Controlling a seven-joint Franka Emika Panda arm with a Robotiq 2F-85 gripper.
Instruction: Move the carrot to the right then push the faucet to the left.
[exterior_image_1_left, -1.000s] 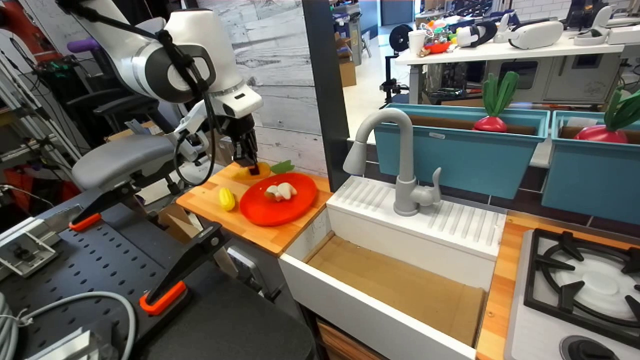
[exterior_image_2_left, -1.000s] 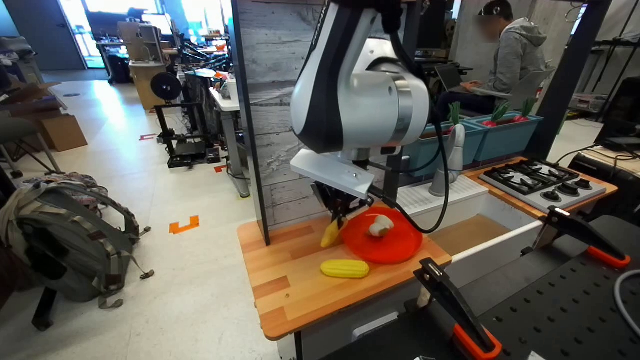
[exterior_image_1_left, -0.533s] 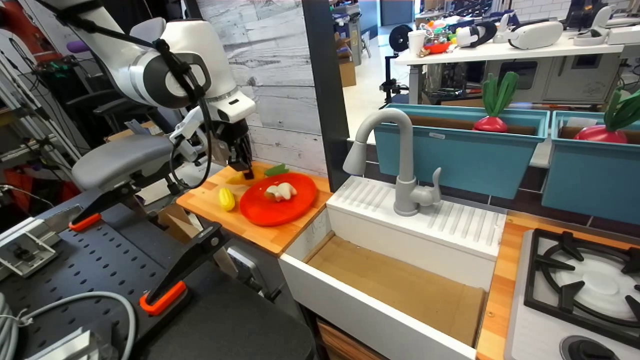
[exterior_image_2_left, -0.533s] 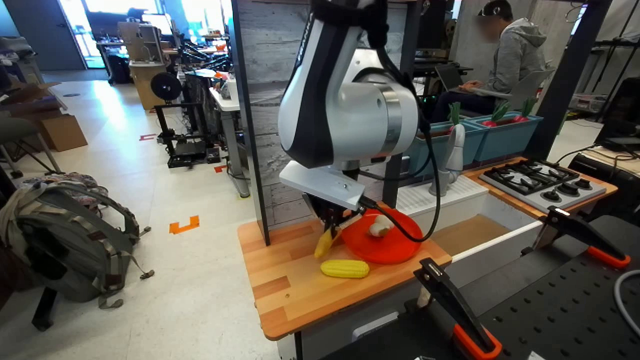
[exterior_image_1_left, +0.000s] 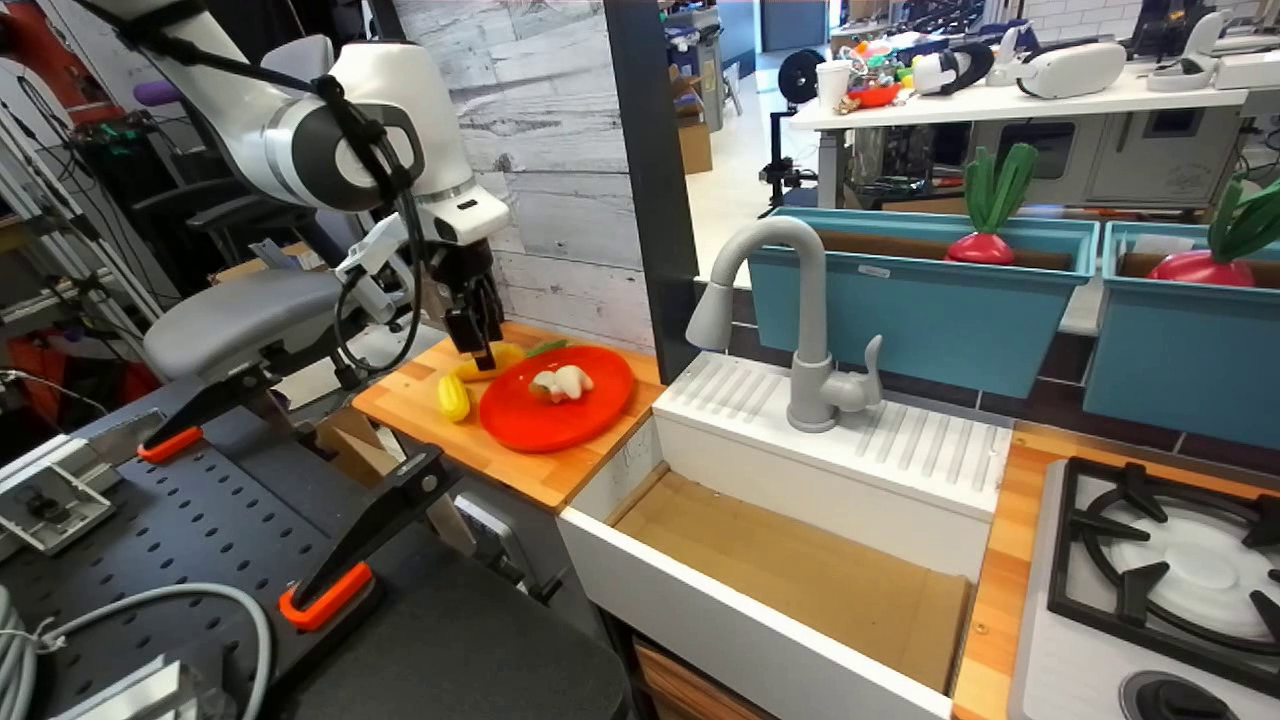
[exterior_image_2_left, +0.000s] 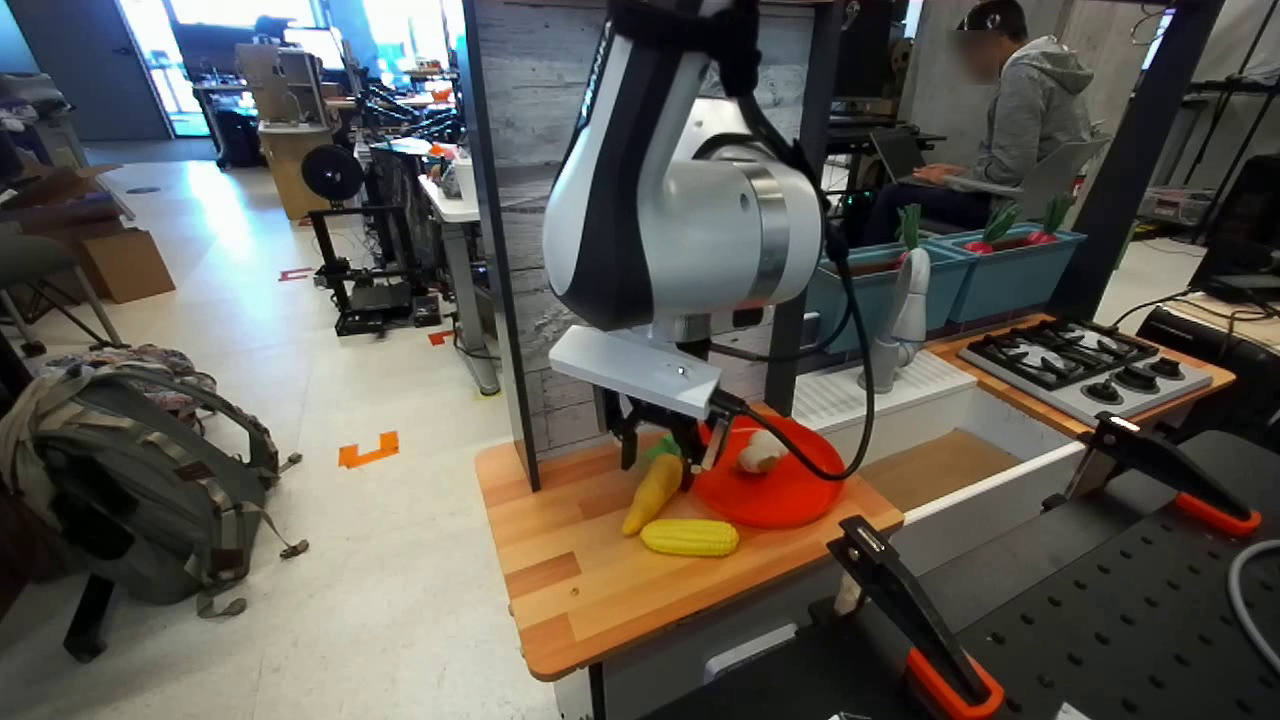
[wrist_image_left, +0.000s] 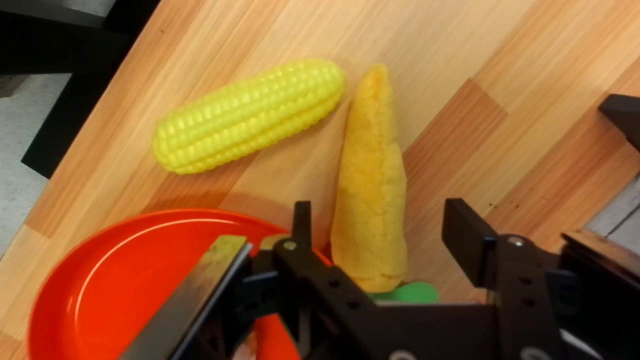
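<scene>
The carrot (wrist_image_left: 372, 170), yellow-orange with a green leafy end, lies on the wooden counter between the corn and the wall. Part of its leaves is hidden behind the gripper in the wrist view. My gripper (wrist_image_left: 378, 219) stands open over the thick end, one finger on each side and a gap showing on both. In an exterior view the same gripper (exterior_image_2_left: 660, 468) hovers low above the carrot (exterior_image_2_left: 655, 492), beside the plate. The grey faucet (exterior_image_1_left: 812, 300) rises behind the sink, its spout pointing toward the counter; the arm is well away from it.
A yellow corn cob (wrist_image_left: 250, 117) lies close to the carrot's tip. The red plate (exterior_image_1_left: 510, 425), with a pale garlic-like item (exterior_image_1_left: 563, 382) on it, is right beside the gripper. The grey wood wall (exterior_image_1_left: 560, 230) backs the counter. The white sink (exterior_image_1_left: 720, 640) adjoins it.
The carrot shifted with the gripper toward the corn, and then the jaws opened and let it go. It now lies on the counter. Faucet, corn and plate look unmoved.
</scene>
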